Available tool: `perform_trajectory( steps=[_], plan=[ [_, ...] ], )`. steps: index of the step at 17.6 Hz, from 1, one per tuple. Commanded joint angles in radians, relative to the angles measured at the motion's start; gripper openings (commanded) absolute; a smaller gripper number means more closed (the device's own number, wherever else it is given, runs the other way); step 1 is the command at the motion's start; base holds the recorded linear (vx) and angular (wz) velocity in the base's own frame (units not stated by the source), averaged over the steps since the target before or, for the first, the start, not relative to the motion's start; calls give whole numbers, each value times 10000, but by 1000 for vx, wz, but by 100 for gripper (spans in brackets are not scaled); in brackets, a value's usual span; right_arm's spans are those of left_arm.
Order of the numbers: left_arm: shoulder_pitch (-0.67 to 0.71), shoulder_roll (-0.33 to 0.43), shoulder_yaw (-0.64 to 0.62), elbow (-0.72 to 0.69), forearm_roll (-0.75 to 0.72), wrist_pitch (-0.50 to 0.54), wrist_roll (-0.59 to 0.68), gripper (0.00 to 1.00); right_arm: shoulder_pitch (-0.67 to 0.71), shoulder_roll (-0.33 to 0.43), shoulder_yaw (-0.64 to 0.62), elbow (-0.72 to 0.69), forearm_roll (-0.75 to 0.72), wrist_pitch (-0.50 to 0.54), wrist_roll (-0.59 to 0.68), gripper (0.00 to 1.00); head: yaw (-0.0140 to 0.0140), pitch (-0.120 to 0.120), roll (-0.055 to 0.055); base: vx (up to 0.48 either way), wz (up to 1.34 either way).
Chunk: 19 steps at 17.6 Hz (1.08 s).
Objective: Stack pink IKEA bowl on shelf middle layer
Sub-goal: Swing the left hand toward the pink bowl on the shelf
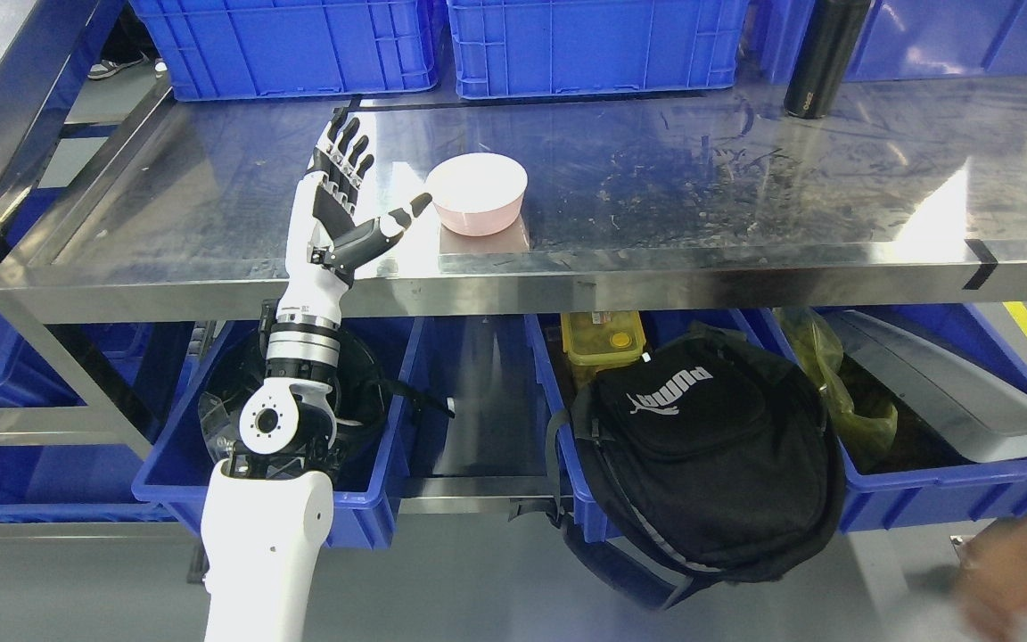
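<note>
**Op A:** Logged the left hand (344,192) over the steel shelf (701,259). My arm came up from the lower left, forearm near vertical, wrist above the shelf's front edge. Palm faced right, four fingers (349,147) extended toward the back, thumb (398,223) splayed out sideways.

**Op B:** Holding anything?

**Op A:** Nothing. Fingers were spread, the hand empty. The thumb tip sat just beside the pink bowl (478,192); I couldn't tell whether it touched.

**Op B:** Bowl position?

**Op A:** Upright on the shelf surface, alone, near the front edge, left of centre. Black bottle (821,58) stood well apart at the back right. Blue crates (299,45) behind it, black backpack (710,455) below the shelf. Blurred person's hand (1022,571) at lower right.
</note>
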Motion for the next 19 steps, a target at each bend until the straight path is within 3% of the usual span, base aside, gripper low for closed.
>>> perform_trajectory(
  steps=[1,3,6,10,14,19],
  plan=[
    [62,175,199,2,-35,-61,-5,100,230,-175,0,-175,0,5,-1,100,0,0,0,0,0],
    [-60,242,230,17,-202,-61,-5,100,230,-175,0,-175,0,5,-1,100,0,0,0,-5,-11],
    [-275,1867,230,17,-403,-61,-127,100,230,-175,0,-175,0,5,-1,100,0,0,0,-2,-8],
    [-398,3081,430,-13,-799,-61,-1642,100,230,-175,0,-175,0,5,-1,100,0,0,0,0,0],
    [-995,3758,521,-44,-3065,-274,-3713,100,230,-175,0,-175,0,5,-1,100,0,0,0,0,0],
    [-2113,4539,201,-289,-5674,-796,-5416,100,230,-175,0,-175,0,5,-1,100,0,0,0,0,0]
  ],
)
